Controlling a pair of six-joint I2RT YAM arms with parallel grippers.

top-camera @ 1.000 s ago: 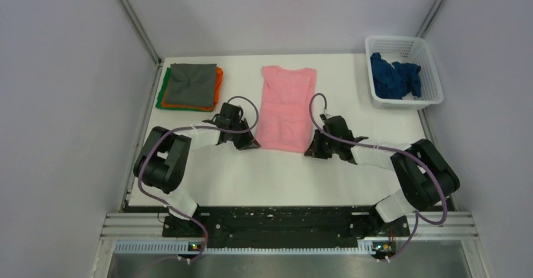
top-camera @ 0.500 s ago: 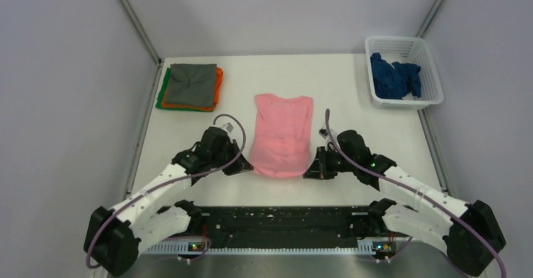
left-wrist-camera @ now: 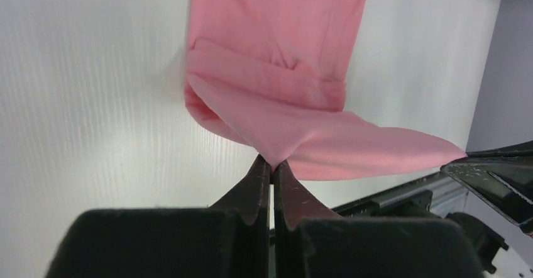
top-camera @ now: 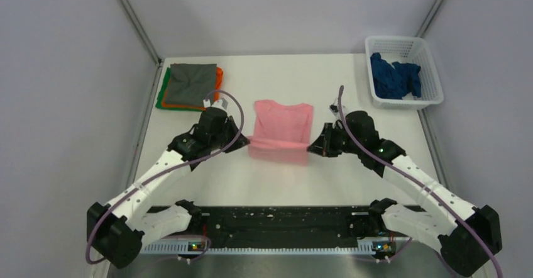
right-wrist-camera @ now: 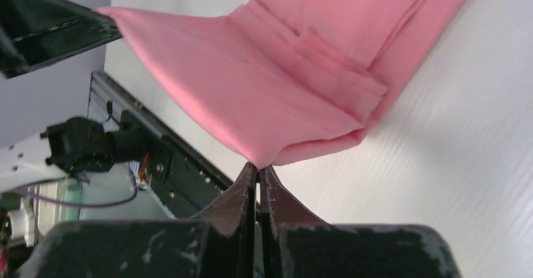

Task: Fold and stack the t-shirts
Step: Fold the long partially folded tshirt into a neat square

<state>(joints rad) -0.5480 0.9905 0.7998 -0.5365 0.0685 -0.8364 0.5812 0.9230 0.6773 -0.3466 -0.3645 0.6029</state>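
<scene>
Pinching pink shirt [top-camera: 283,122] with left gripper [left-wrist-camera: 271,163] and right gripper [right-wrist-camera: 258,166], both clamped on cloth. Holding its near edge raised off table [top-camera: 276,177].

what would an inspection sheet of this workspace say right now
surface: white table, no stains seen
job's things: pink t-shirt partly folded, near edge lifted; grey t-shirt tops a folded stack over orange t-shirt and green t-shirt; dark blue t-shirt crumpled in white basket
clutter: nothing seen
grippers: left claw and right claw each shut on a pink t-shirt corner
cables: purple cable loops above each wrist
surroundings: grey walls, metal rail at near edge
</scene>
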